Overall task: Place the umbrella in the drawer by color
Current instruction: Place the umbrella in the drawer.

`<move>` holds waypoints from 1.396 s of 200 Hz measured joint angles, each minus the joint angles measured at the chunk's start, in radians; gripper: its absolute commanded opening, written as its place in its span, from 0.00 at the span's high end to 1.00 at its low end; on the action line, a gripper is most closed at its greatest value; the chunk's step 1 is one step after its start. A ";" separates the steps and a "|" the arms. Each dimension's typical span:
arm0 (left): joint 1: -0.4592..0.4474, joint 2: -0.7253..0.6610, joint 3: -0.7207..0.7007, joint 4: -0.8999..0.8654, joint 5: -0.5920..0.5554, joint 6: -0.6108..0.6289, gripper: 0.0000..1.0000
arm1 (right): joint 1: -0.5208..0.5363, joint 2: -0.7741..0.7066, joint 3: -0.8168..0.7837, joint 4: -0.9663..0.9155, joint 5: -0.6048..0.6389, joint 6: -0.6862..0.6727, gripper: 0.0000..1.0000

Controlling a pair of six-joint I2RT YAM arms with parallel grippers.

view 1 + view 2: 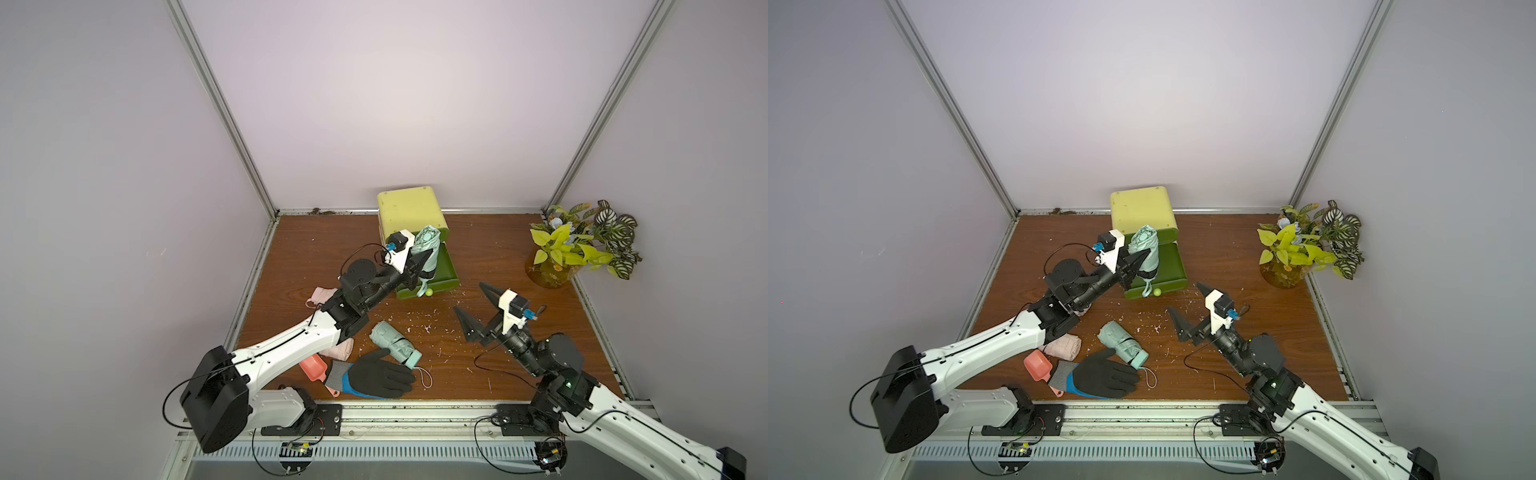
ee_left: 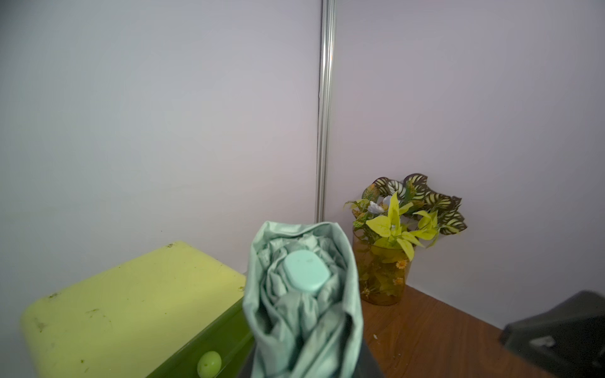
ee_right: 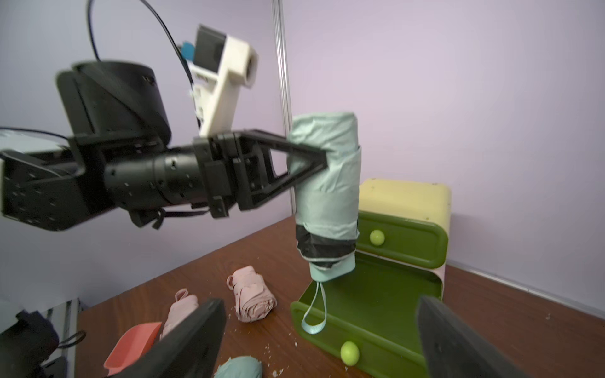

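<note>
Above the open green drawer (image 1: 428, 289) | my left pincer (image 1: 422, 259) pinches a mint umbrella (image 1: 430, 245) upright, strap dangling free below it, not yet released | right pincer (image 1: 469, 297) spread, empty, well apart | outstanding: second mint umbrella (image 1: 392, 343) and pink umbrellas (image 3: 253, 302) lying on the table (image 1: 498, 249)

Two white arms (image 1: 286, 344), chunky black joints (image 1: 216, 399)
Black triangular fingers (image 1: 466, 322), white camera mounts (image 1: 508, 308) with little blue plugs (image 1: 389, 247) on top.

I see plain pale lilac walls (image 1: 374, 83) joined by silver aluminium corner posts (image 1: 222, 108), around a dark brown wood-grain tabletop (image 1: 478, 249) littered with white crumbs (image 1: 428, 328), evenly lit.
</note>
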 measured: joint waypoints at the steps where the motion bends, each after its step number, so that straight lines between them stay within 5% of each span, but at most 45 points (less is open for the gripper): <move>1: 0.000 0.006 0.002 0.004 -0.001 0.008 0.71 | 0.000 -0.006 0.000 -0.001 0.002 -0.001 0.02; 74: 0.000 0.237 0.013 0.011 -0.150 0.359 0.71 | 0.000 -0.071 -0.052 -0.068 0.029 -0.014 0.02; 106: 0.000 0.242 0.012 -0.058 -0.187 0.412 0.60 | 0.000 -0.061 -0.054 -0.071 0.029 -0.015 0.02; 154: -0.009 0.243 0.040 -0.174 -0.197 0.417 0.25 | 0.000 -0.065 -0.054 -0.071 0.031 -0.019 0.01; 215: -0.034 0.231 0.080 -0.236 -0.206 0.360 0.03 | 0.000 -0.078 -0.054 -0.080 0.055 -0.017 0.02; 279: -0.035 0.010 0.036 -0.282 -0.220 0.146 0.01 | 0.000 0.113 -0.054 -0.081 -0.037 0.021 0.06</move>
